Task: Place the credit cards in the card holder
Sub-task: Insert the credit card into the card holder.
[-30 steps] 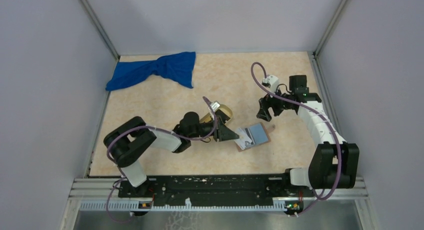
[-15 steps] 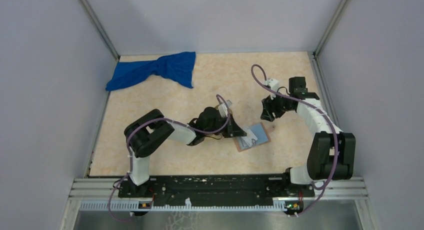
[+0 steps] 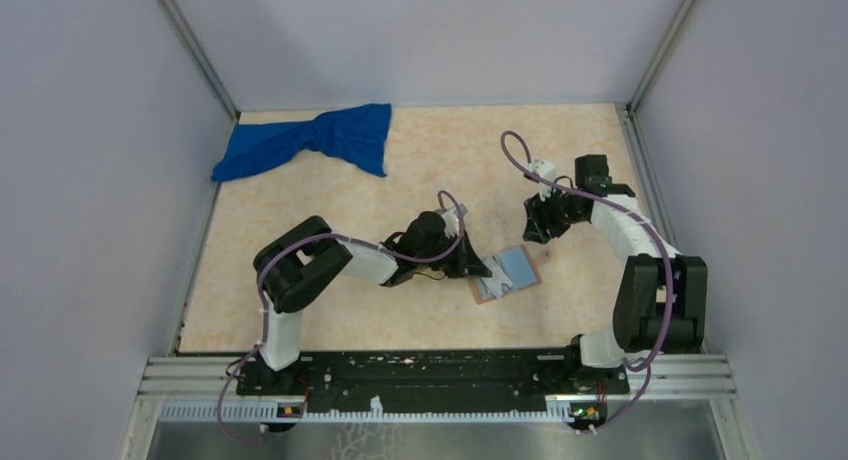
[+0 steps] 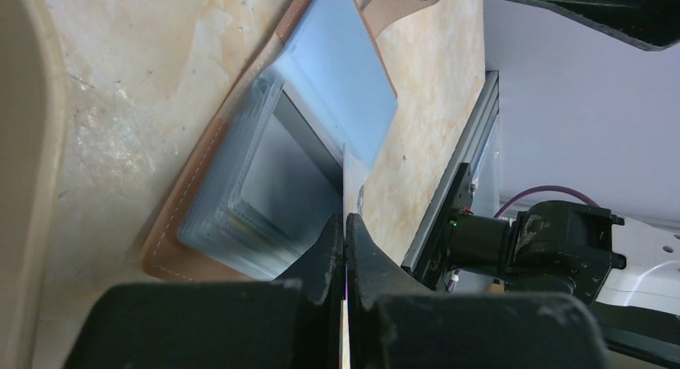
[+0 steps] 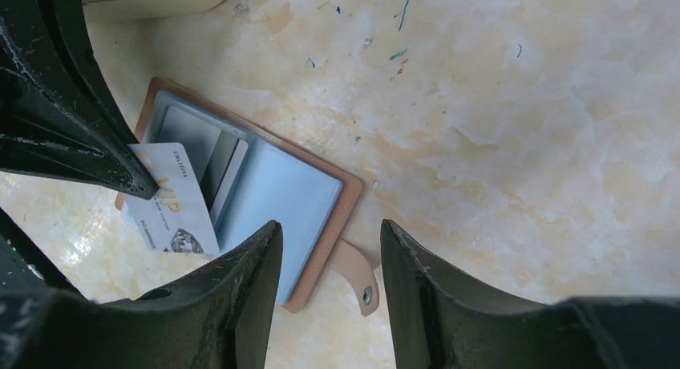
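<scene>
The card holder point(image 3: 512, 270) lies open on the table, blue-grey inside point(image 5: 281, 200), its brown strap with a snap pointing toward my right gripper. My left gripper point(image 3: 475, 263) is shut on the grey credit card point(image 5: 172, 200), which bears gold lettering and is tilted over the holder's left half by the slots. In the left wrist view the card point(image 4: 344, 176) shows edge-on between the closed fingertips of that gripper point(image 4: 345, 220), above the card holder point(image 4: 337, 88). My right gripper point(image 5: 329, 241) hovers open above the holder's strap edge with nothing between its fingers, just right of the holder point(image 3: 533, 230). The black card I cannot make out.
The tan oval tray point(image 4: 24, 144) sits just left of the holder, its rim point(image 5: 160, 0) close behind my left arm. A blue cloth point(image 3: 310, 140) lies crumpled at the back left. Metal frame rails point(image 4: 465, 168) and grey walls bound the table.
My left arm has come down, carrying the grey card in over the open holder. The right gripper has shifted only slightly near the holder's far corner.
</scene>
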Motion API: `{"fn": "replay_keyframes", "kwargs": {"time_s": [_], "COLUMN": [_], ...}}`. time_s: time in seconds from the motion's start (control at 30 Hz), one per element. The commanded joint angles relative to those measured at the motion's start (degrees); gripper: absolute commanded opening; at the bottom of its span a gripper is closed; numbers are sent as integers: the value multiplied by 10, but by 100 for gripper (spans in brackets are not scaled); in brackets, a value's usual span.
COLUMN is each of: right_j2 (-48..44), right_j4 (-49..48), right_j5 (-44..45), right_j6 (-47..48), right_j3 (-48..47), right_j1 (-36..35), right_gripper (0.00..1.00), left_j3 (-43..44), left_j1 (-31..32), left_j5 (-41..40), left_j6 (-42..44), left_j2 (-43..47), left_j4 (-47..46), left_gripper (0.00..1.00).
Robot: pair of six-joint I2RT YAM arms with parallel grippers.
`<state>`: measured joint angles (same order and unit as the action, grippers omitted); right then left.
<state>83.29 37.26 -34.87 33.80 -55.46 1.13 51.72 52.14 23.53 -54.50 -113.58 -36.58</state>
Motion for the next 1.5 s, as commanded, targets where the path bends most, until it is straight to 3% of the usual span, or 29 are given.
{"fn": "replay_keyframes", "kwargs": {"time_s": [0.0,1.03,1.47], "right_j2": [1,-4,-4], "right_j4": [-17,-23,-24], "right_j5": [1,7,6], "right_j6": [-6,-15,-17], "right_j3": [7,10,9], "right_j1": [-6,-27,-27], "right_gripper": [48,48,48], "left_j3": [12,68,98], "left_j1": [3,2,6], "left_j5": [-10,-69,-57], "left_j6": [3,8,8], "left_j2": [1,-3,-28], "left_j4": [37,205,195], "left_gripper": [0,0,0]}}
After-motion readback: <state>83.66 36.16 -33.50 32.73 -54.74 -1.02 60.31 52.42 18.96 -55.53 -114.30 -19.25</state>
